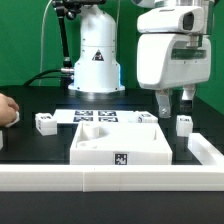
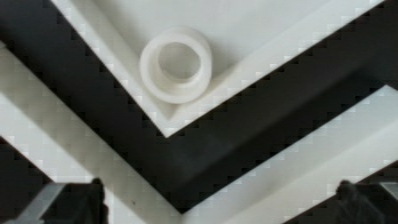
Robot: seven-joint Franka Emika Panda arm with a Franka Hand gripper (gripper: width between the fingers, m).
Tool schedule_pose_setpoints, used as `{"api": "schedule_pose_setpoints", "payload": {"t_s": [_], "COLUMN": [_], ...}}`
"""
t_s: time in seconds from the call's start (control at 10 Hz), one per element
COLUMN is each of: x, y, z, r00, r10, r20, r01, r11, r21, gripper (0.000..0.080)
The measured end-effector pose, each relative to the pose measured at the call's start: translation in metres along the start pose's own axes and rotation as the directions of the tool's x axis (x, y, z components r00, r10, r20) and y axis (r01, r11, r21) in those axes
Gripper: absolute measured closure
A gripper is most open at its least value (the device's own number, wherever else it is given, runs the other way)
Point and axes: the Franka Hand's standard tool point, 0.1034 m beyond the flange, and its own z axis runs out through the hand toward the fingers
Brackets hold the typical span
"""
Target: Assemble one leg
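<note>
A small white leg [image 1: 183,124] with a black-and-white tag stands on the black table at the exterior view's right, just right of the large white square panel [image 1: 120,145]. Another leg [image 1: 45,122] stands at the left. My gripper [image 1: 172,102] hangs open and empty above the panel's near right corner, up and left of the nearer leg. In the wrist view the gripper [image 2: 214,205] looks down on a panel corner with a round socket [image 2: 178,68]. The dark fingertips [image 2: 63,200] stand wide apart with nothing between them. No leg shows in the wrist view.
The marker board [image 1: 95,117] lies behind the panel. Another small white part [image 1: 146,117] sits at the panel's far right. White rails border the front [image 1: 110,182] and right [image 1: 207,150]. A person's hand [image 1: 6,110] rests at the left edge. The robot base [image 1: 97,60] stands at the back.
</note>
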Motion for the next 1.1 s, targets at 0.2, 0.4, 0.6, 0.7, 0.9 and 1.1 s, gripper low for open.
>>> {"api": "schedule_pose_setpoints", "payload": {"t_s": [0.2,0.4,0.6,0.7,0.9,1.1], "x": [-0.003,-0.003,-0.003,-0.003,-0.010,-0.028], "y": [-0.002,-0.002,-0.002,-0.002,-0.012,-0.026], "z": [0.003,0.003,0.003,0.003,0.008,0.012], "r00": [1.000,1.000,1.000,1.000,0.997,0.969], "r10": [0.002,0.004,0.004,0.004,-0.074,-0.238], "r20": [0.012,0.012,0.012,0.012,0.030,0.061], "r01": [-0.002,-0.003,-0.003,-0.003,0.074,0.237], "r11": [1.000,1.000,1.000,1.000,0.997,0.971], "r21": [-0.016,-0.015,-0.015,-0.015,-0.007,0.019], "gripper": [0.0150,0.0150,0.0150,0.0150,0.0150,0.0150]}}
